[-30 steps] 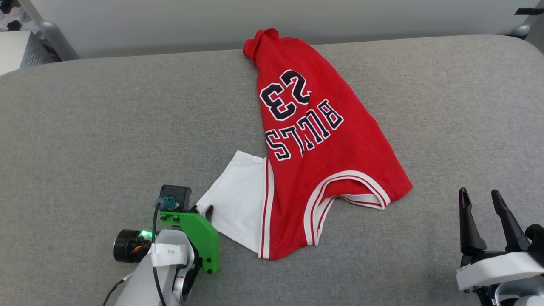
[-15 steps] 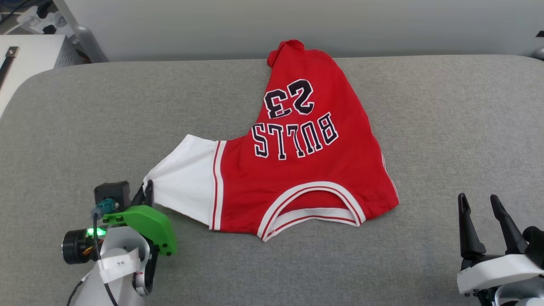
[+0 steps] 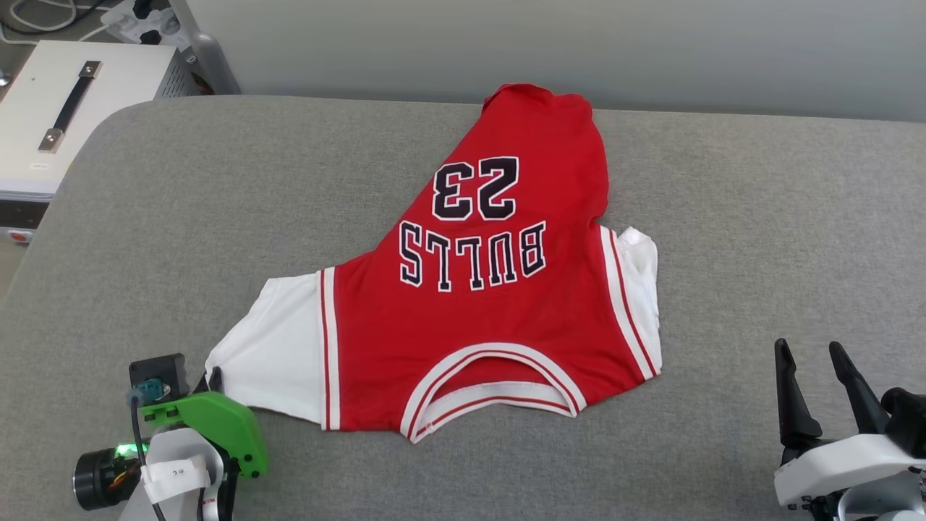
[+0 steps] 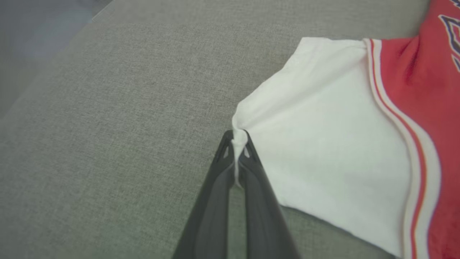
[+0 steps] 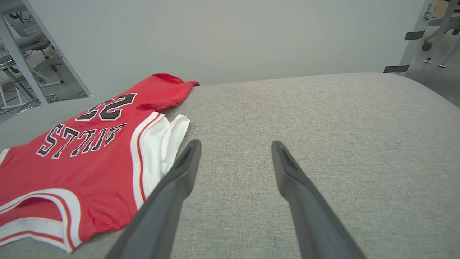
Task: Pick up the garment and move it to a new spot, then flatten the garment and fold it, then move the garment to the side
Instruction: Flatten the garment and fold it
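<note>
A red garment (image 3: 470,318) lies print-up on a grey surface (image 3: 759,202) — the left gripper (image 4: 236,138) pinches its white sleeve (image 4: 323,144) edge; the right gripper (image 3: 809,349) stands open nearby.

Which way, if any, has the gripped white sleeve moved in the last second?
Yes. The sleeve, pinched in the left gripper, went leftward along the table; the garment kept its far hem at the back edge.

I see a grey fabric surface (image 3: 759,217) with rounded corners reaching a plain pale wall (image 3: 506,43); a white case (image 3: 123,94) with a black strap handle (image 3: 71,105) stands off its far left corner; metal frame legs (image 5: 18,61) stand on grey floor (image 5: 438,84) beyond; the light is even.
</note>
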Available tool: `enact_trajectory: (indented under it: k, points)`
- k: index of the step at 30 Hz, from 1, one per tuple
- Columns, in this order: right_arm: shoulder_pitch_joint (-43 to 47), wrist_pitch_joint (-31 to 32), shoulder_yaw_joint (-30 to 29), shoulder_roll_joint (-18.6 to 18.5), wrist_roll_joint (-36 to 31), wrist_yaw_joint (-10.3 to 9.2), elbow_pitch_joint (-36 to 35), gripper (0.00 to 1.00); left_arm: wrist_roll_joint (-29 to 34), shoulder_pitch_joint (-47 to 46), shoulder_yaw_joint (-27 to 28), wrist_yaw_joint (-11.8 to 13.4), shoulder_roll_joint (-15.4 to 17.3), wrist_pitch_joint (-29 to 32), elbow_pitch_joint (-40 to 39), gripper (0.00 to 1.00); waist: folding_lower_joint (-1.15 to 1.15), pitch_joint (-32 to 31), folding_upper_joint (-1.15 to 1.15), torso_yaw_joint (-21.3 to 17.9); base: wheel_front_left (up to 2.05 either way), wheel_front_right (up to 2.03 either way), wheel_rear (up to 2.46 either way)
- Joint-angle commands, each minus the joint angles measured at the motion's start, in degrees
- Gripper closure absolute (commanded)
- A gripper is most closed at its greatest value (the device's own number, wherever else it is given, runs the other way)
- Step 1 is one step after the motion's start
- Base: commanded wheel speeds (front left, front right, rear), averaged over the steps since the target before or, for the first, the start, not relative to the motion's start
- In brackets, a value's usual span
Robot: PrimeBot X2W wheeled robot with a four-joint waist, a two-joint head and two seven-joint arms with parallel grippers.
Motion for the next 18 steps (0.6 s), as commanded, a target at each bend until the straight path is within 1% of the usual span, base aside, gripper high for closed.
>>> enact_trajectory:
  k: [1,2,7,11,15,18]
  points:
    - [-0.41,0.20,-0.14,0.21,-0.64,-0.05,0.24,0.00,0.14,0.37,-0.38,0.07,0.11,-0.28,0.73,0.59,0.00,0.07,0.00,0.27,0.00,0.00,0.00]
    - [-0.48,0.29,-0.23,0.26,-0.68,-0.05,0.35,0.00,0.22,0.09,-0.68,-0.18,-0.08,-0.86,1.08,0.00,0.00,0.05,0.00,0.45,0.00,0.00,0.00]
    - [-0.44,1.02,-0.30,0.19,-0.90,-0.05,0.71,0.00,0.75,-1.50,-2.21,-1.54,-1.35,-5.18,0.49,0.00,0.00,-0.51,0.00,1.65,0.00,0.00,0.00]
    - [-0.56,2.51,-0.21,-0.63,-0.87,-0.05,0.67,0.00,1.63,-2.46,-4.57,-4.71,-2.56,-10.25,-2.75,0.00,0.00,-1.34,0.00,3.05,0.00,0.00,0.00]
    - [-1.01,6.31,0.75,-2.57,-0.40,-0.05,-0.10,0.00,3.75,-1.84,-7.53,-7.47,-3.90,-12.51,-9.10,0.00,0.00,-2.04,0.00,4.72,0.00,0.00,0.00]
    - [-2.40,12.18,2.62,-4.82,1.29,-0.05,-0.69,0.00,6.01,-0.05,-9.26,-8.30,-4.84,-12.78,-15.47,0.00,0.00,-2.30,0.00,5.92,0.00,0.00,0.00]
